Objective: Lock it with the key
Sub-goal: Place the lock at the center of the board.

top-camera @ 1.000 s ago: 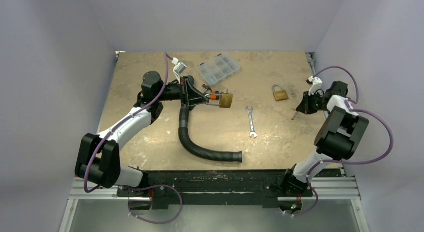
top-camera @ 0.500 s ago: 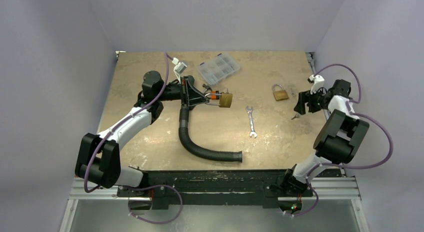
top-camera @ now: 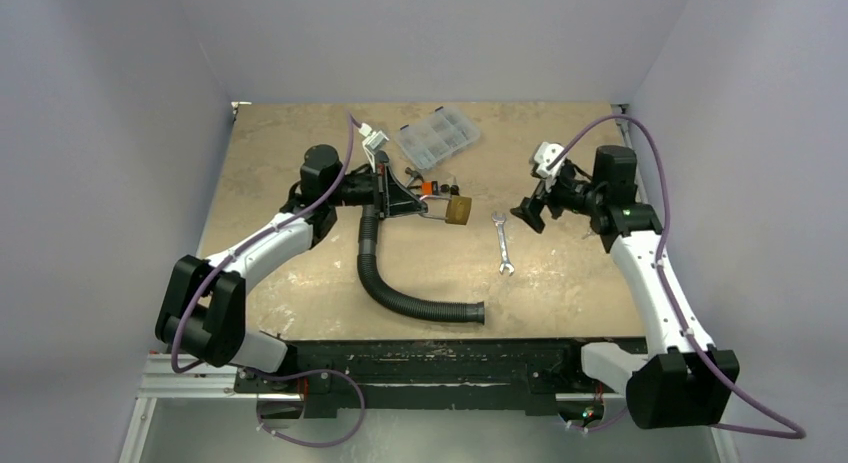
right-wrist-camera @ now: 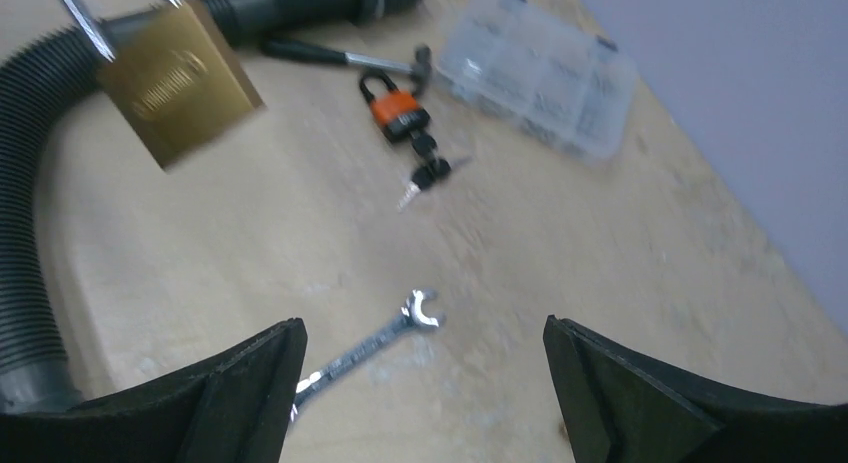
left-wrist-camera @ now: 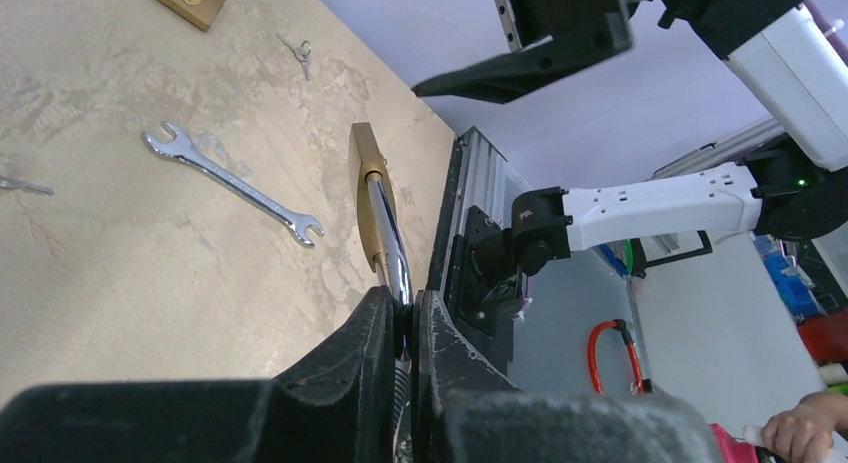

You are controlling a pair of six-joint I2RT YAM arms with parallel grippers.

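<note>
Swinging inward since before, right pincer [top-camera: 528,213] agape; left pincer [left-wrist-camera: 403,301] clamped on padlock [top-camera: 458,210].

Table [top-camera: 560,283]: tan, mottled top, scuffed. Black ribbed hose [top-camera: 400,298] left of ctr, runs from far end toward near side, then bends right; open end faces right. Silver wrench [top-camera: 503,243], open both ends, lies flat right of hose, well apart from it, lengthwise approx near-far. Clear compartment box [top-camera: 437,135] at far ctr, set at an angle, contents too small to tell. Small black-handled hammer [right-wrist-camera: 330,53] btwn box and hose's far end, head just beside box.
</note>
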